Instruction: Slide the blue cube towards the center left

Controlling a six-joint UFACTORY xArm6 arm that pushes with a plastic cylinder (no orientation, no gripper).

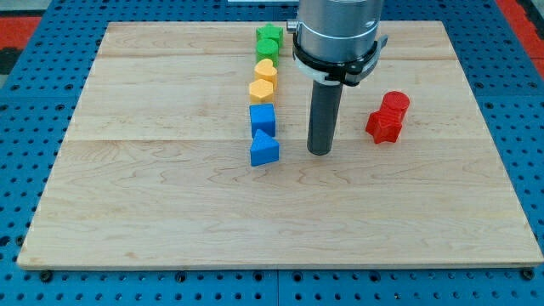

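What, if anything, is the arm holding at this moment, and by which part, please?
Nothing is held. The arm ends in a plain rod; my tip rests on the board, apart from the blue cube to its right and touching no block.

Green [269, 39], yellow [264, 78], red blocks [388, 116]

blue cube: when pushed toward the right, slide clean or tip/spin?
The blue cube sits flat on the smooth wooden board, so it will probably slide, not tip. An off-centre push from my tip, at its left, may spin it. The blue wedge-like block seems to touch it and might drag along.
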